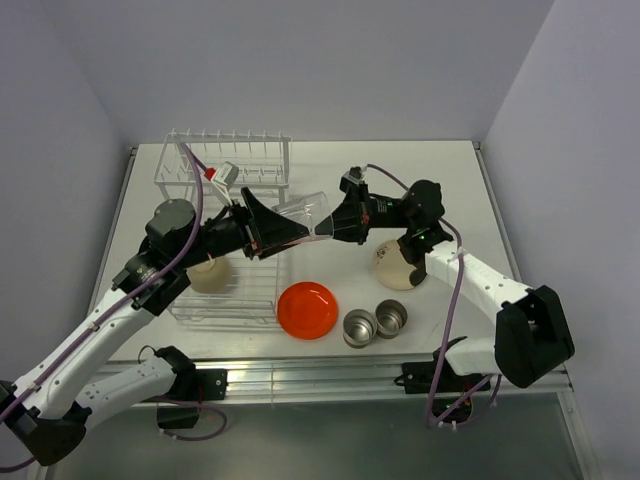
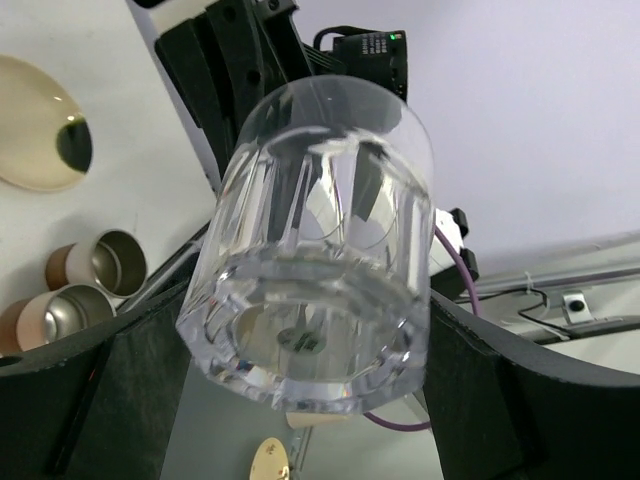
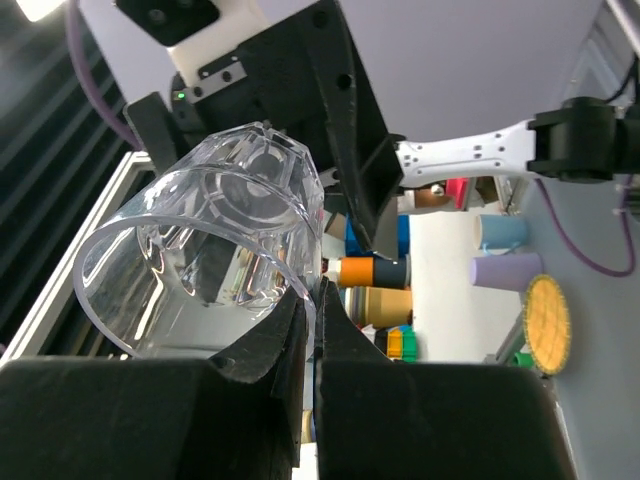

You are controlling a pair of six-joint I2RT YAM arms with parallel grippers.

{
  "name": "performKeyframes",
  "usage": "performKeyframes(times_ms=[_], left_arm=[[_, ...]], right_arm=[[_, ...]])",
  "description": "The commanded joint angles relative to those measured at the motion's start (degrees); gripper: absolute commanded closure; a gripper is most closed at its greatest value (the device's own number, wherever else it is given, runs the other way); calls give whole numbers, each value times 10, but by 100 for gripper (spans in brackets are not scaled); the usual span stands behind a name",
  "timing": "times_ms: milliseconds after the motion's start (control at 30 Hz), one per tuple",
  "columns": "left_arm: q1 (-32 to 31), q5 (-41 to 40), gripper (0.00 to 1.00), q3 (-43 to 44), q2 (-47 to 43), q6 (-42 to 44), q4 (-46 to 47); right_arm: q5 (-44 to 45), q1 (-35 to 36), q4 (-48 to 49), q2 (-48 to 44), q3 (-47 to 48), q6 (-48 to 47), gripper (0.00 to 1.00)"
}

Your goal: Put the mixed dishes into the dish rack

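Clear glass point(image 1: 305, 213) hangs on its side in mid-air at the centre of the top view, just off the right edge of the dish rack point(image 1: 222, 300), passed between my two arms. My right gripper point(image 1: 323, 228) is clamped shut on its rim, one finger inside the wall and one outside, a thin pinch. My left gripper point(image 1: 283, 222) stands spread wide astride the thick base, a finger point(image 2: 90, 400) on either side. Whether those pads are pressing or only close by, I cannot tell. I judge the clear glass stiff, smooth and slippery, light at the rim and heavy at the faceted foot, and apt to chip or break if dropped onto wire. The better hold, I think, is across the base, where the facets give the pads flats to bear on. Below, the white table point(image 1: 450, 180) looks hard and flat. The orange-red plate point(image 1: 307, 309) and two steel cups point(image 1: 375, 322) sit low and centre in the frame. Pale walls close in at the left, back and right, and with both arms meeting over the rack there is little room to swing.
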Motion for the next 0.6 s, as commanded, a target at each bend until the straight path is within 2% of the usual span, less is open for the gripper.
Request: performKeyframes(times_ms=[0, 300, 567], left_arm=[[-4, 25, 11, -5, -13, -8, 39], [-3, 0, 11, 21, -16, 9, 8], [-1, -31, 11, 33, -16, 8, -10]], right_arm=[[8, 4, 151, -11, 13, 102, 100], [2, 4, 122, -24, -4, 78, 100], [-2, 10, 49, -54, -16, 27, 100]])
